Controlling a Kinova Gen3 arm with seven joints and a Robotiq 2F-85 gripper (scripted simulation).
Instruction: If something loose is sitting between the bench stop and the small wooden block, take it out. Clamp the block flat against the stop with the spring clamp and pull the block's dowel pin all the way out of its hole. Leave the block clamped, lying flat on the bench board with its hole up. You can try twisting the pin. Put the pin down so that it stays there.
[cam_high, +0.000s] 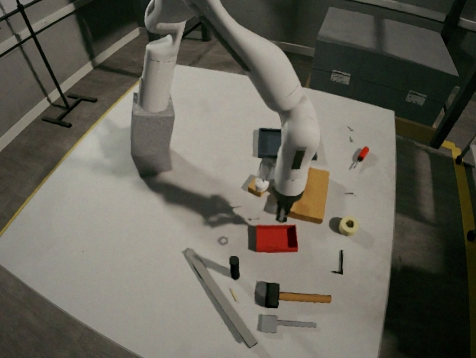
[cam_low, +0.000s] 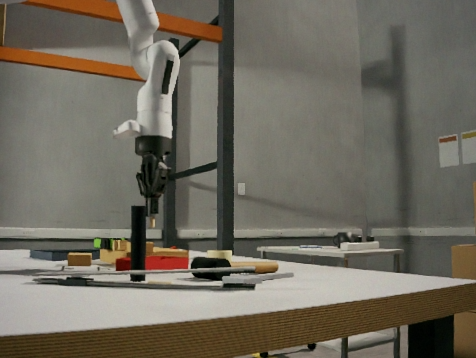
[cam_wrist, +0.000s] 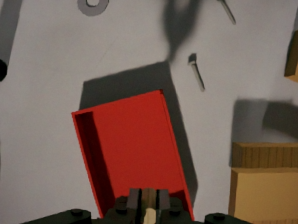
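My gripper (cam_high: 281, 218) (cam_low: 153, 212) (cam_wrist: 148, 204) is shut on the pale dowel pin (cam_low: 153, 221) (cam_wrist: 149, 216), which points down from the fingertips. It is held well above the table, beside the bench board and over one end of the red tray in the wrist view. The bench board (cam_high: 313, 195) (cam_wrist: 265, 156) lies flat. In the exterior view, the spring clamp (cam_low: 103, 243) shows green and black beside the small wooden block (cam_low: 120, 245) on the board. The arm hides them in the top view, and they are outside the wrist view. The block's hole and its contact with the stop cannot be seen.
A red tray (cam_high: 276, 239) (cam_low: 175, 263) (cam_wrist: 132, 150) lies near the board. A loose wooden block (cam_high: 254, 188) (cam_low: 79, 259) lies beside the board. A black cylinder (cam_high: 234, 267) (cam_low: 138, 240) stands upright. A mallet (cam_high: 305, 298), a tape roll (cam_high: 345, 227) and a dark blue tray (cam_high: 268, 143) are around.
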